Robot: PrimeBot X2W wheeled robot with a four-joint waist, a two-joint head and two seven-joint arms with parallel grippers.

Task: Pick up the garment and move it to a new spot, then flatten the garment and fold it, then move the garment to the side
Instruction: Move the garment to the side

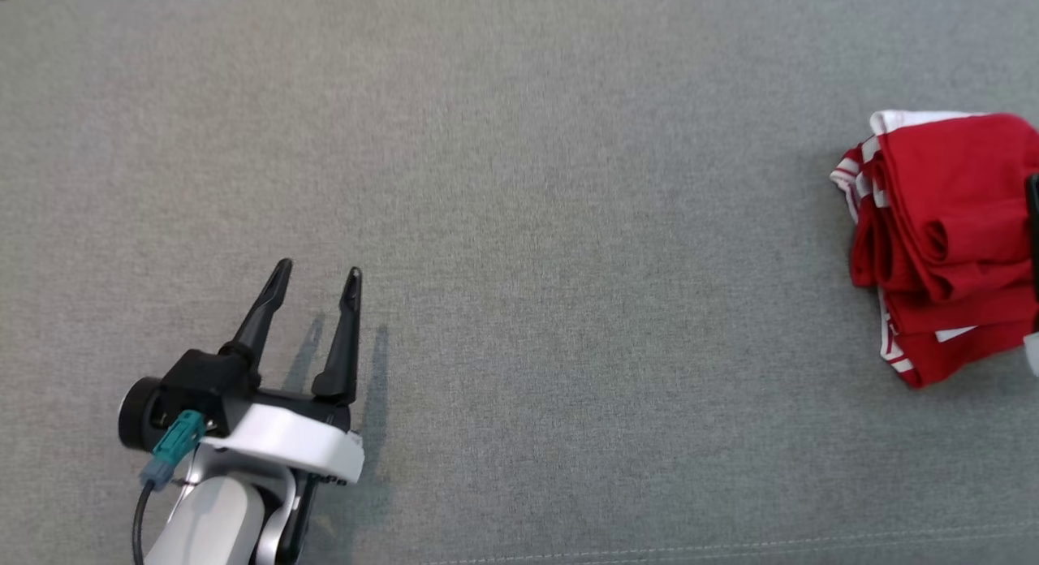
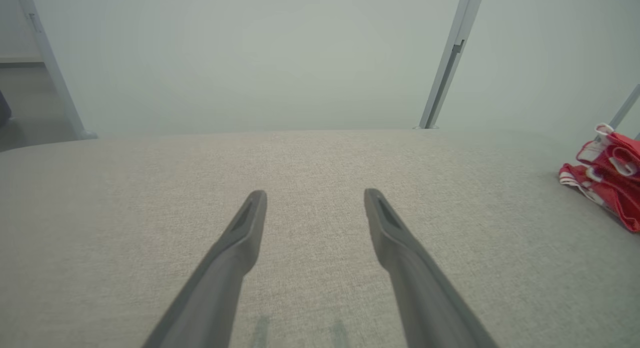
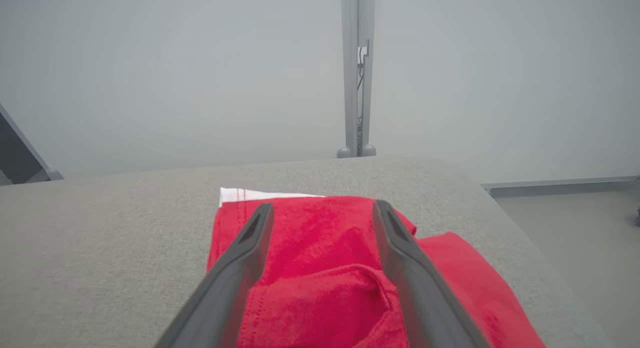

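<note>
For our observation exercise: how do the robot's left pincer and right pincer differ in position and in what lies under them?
The left pincer is over the bare grey fabric surface; the right pincer is over the folded red garment with white trim. The left pincer lies far from that garment; the right pincer is at it. Both have two long dark fingers, spread open, holding nothing.

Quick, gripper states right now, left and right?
Left gripper: open, empty, above the grey fabric surface.
Right gripper: open, over the folded red garment with white trim, not gripping it.
</note>
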